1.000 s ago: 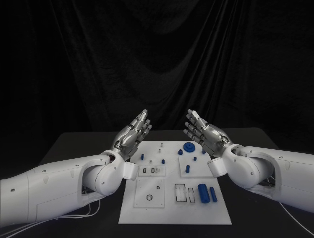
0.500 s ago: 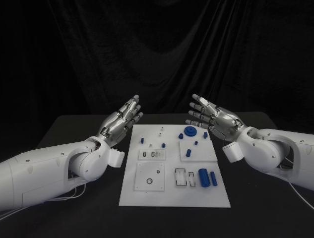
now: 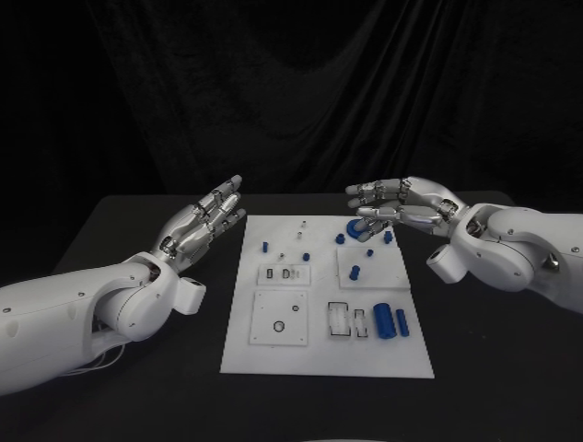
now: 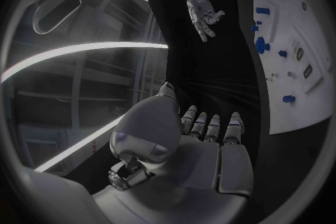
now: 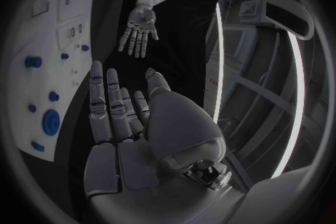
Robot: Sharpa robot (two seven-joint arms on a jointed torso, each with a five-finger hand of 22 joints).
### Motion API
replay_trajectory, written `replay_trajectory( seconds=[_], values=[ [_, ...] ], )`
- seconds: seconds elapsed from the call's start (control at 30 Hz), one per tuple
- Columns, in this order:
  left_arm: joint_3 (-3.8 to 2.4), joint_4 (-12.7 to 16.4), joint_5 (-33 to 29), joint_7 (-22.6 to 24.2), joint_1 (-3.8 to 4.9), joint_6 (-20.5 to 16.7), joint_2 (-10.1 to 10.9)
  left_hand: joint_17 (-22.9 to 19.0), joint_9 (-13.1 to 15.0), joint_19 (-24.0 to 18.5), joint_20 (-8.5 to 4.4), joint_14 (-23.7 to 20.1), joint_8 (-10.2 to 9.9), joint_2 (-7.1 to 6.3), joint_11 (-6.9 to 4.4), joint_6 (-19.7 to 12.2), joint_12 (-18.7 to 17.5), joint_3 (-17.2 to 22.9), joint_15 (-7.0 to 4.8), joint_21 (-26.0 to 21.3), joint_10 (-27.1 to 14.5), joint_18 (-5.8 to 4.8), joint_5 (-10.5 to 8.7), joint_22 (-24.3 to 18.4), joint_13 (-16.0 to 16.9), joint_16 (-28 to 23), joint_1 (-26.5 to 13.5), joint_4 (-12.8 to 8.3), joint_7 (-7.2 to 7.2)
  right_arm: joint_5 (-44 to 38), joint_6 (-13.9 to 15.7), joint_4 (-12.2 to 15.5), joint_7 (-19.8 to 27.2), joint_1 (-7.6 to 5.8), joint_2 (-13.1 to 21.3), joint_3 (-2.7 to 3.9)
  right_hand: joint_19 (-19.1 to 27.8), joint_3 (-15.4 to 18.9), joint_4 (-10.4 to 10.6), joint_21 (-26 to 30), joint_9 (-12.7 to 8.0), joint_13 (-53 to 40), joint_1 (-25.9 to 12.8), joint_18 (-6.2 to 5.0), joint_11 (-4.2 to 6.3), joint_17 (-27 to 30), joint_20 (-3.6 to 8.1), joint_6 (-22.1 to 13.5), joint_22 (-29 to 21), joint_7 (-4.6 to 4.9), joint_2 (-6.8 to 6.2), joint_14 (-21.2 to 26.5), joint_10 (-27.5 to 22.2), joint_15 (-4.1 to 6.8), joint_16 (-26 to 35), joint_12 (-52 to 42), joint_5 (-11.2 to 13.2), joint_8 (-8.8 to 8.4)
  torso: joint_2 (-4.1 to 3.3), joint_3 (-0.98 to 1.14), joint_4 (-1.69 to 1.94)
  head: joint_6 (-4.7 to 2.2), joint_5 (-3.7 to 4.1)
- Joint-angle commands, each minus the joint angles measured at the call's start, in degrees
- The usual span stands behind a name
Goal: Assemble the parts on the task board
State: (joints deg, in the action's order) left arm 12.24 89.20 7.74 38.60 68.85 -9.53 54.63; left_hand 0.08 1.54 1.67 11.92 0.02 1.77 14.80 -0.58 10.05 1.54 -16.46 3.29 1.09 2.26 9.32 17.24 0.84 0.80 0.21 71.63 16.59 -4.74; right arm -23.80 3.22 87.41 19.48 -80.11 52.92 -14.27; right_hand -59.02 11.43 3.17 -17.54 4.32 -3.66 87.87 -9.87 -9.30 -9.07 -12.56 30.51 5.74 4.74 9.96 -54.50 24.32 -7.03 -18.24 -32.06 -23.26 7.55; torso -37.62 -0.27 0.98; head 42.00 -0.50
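The white task board (image 3: 324, 359) lies in the middle of the black table. Small blue parts stand on its far half, among them a round blue part (image 3: 362, 228) and a peg (image 3: 355, 273). Two blue cylinders (image 3: 392, 321) lie side by side at its near right. My left hand (image 3: 205, 219) hovers open, fingers straight, just off the board's far left corner. Raised above the far right corner, over the round part, my right hand (image 3: 398, 204) is open with fingers slightly bent and holds nothing. The left wrist view shows my left hand (image 4: 203, 140), my right hand (image 4: 203, 8) and the board (image 4: 311, 95).
Rectangular slots (image 3: 345, 325) and a ring-shaped hole (image 3: 279, 327) sit in the board's near half. Bare black table lies on both sides of the board. In the right wrist view, my right hand (image 5: 126, 117) is above the round part (image 5: 50, 121), with my left hand (image 5: 139, 31) across the board (image 5: 38, 89).
Both hands have moved apart from over the board's middle. The left hand has swung out past the left edge; the right hand has turned, palm still sideways, over the far right corner.
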Motion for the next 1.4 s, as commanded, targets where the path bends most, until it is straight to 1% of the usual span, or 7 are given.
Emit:
replay_trajectory(
  seconds=[0.03,0.2,0.23,0.37,0.6,0.8,1.4],
  values=[
    [-0.06,1.4,6.3,8.6,0.19,-2.9,1.2,-0.1,0.0,0.3,0.34,0.0,-0.1,-0.10,0.23,0.2,0.3,0.3,0.57,0.5,0.4,1.09,0.44,0.2,0.1,-0.2,0.9,0.1,-0.71,-24.3,3.9,-0.4,-10.0,-1.92,-0.5,0.09,-6.0,-1.2,-1.5,-1.9,0.3,0.2,1.5,-0.58,0.72,-0.1,2.61,4.3,0.8,-0.26,-1.20,-7.3,4.6,2.42,-0.6,1.0,-0.3,0.33,-1.03,-0.12,0.53,0.86,0.46],
    [-0.05,2.3,7.3,8.7,0.20,-3.3,2.3,-0.1,-0.1,0.4,0.34,0.0,-0.2,0.09,0.51,0.2,0.4,0.6,0.94,0.6,0.3,1.06,2.41,0.2,0.1,-0.2,1.8,0.1,-0.69,-43.1,4.6,-0.6,-15.1,-4.05,-1.1,0.09,-13.8,-4.7,-1.7,-6.7,0.4,0.1,1.7,-0.59,2.99,-1.5,5.96,11.6,3.6,-0.64,-4.00,-18.1,9.9,5.82,-2.3,5.2,-0.5,0.29,-2.06,-0.13,0.55,1.11,0.30],
    [-0.05,2.4,7.5,8.7,0.21,-3.3,2.4,-0.1,-0.1,0.5,0.43,0.0,-0.3,0.02,0.69,0.1,0.4,1.1,1.14,0.6,0.2,1.05,5.35,0.2,0.0,-0.2,3.5,0.0,-0.74,-47.4,5.0,-0.7,-15.9,-4.35,-1.3,0.09,-16.3,-5.4,-1.6,-8.9,0.4,0.1,1.5,-0.58,3.78,-2.8,6.77,12.2,4.9,-1.16,-4.76,-21.8,11.7,6.98,-4.9,5.9,-0.4,0.11,-2.36,-0.16,0.57,1.16,0.24],
    [-0.05,2.9,7.7,8.9,0.20,-3.5,2.8,-0.1,-0.1,0.5,0.51,0.0,-0.3,0.00,0.69,0.2,0.4,1.2,1.30,0.7,0.2,1.05,5.78,0.2,0.0,-0.2,3.8,0.0,-0.75,-60.1,6.9,-1.0,-18.3,-4.94,-2.0,0.10,-18.8,-10.6,1.1,-18.5,0.3,0.1,0.0,-0.29,5.52,-10.4,8.96,17.2,11.9,-1.66,-8.16,-25.3,17.7,9.20,-17.0,12.0,-0.5,-0.62,-2.98,-0.23,0.68,1.86,-0.08],
    [-0.05,4.5,7.9,9.2,0.21,-4.3,4.5,-0.1,0.0,0.8,0.80,0.0,-0.3,-0.15,0.78,0.5,0.5,1.3,1.55,0.9,0.2,1.06,6.54,0.3,0.0,-0.2,4.4,0.1,-0.61,-76.5,9.3,-1.7,-22.5,-5.26,-3.1,0.10,-20.4,-21.4,6.0,-51.4,0.4,-0.1,-3.0,3.78,6.41,-32.8,9.50,19.5,51.5,-3.48,-14.86,-26.4,24.8,10.06,-41.5,19.4,-0.3,-3.37,-4.50,-0.63,1.42,1.79,0.66],
    [-0.05,5.6,7.9,9.4,0.21,-4.9,5.7,0.0,0.0,0.9,0.97,0.1,-0.2,-0.22,0.78,0.6,0.5,1.3,1.73,1.0,0.3,1.06,6.84,0.3,0.0,-0.2,4.5,0.1,-0.52,-83.0,11.0,-2.8,-24.2,-5.28,-4.0,0.10,-21.7,-23.4,6.5,-56.9,0.5,-0.1,-4.1,4.81,7.05,-39.0,9.88,20.0,59.0,-4.01,-16.40,-28.1,25.8,10.61,-46.5,21.0,-0.2,-3.58,-5.74,-0.94,2.20,1.17,1.39],
    [-0.05,6.1,7.9,9.7,0.24,-4.8,6.1,0.0,0.0,1.0,1.31,0.1,-0.2,-0.35,0.93,1.3,0.6,1.5,2.04,1.1,0.3,1.05,8.58,0.3,0.1,-0.1,5.6,0.1,0.24,-85.2,13.0,-6.7,-21.5,-4.58,-7.9,0.10,-22.7,-24.3,7.7,-60.6,-0.1,-0.2,-6.3,5.63,6.93,-45.4,9.82,17.6,64.5,-4.78,-17.39,-29.6,27.5,10.58,-51.0,22.7,-0.1,-3.94,-7.24,-1.19,2.93,-0.21,2.69]
  ],
)
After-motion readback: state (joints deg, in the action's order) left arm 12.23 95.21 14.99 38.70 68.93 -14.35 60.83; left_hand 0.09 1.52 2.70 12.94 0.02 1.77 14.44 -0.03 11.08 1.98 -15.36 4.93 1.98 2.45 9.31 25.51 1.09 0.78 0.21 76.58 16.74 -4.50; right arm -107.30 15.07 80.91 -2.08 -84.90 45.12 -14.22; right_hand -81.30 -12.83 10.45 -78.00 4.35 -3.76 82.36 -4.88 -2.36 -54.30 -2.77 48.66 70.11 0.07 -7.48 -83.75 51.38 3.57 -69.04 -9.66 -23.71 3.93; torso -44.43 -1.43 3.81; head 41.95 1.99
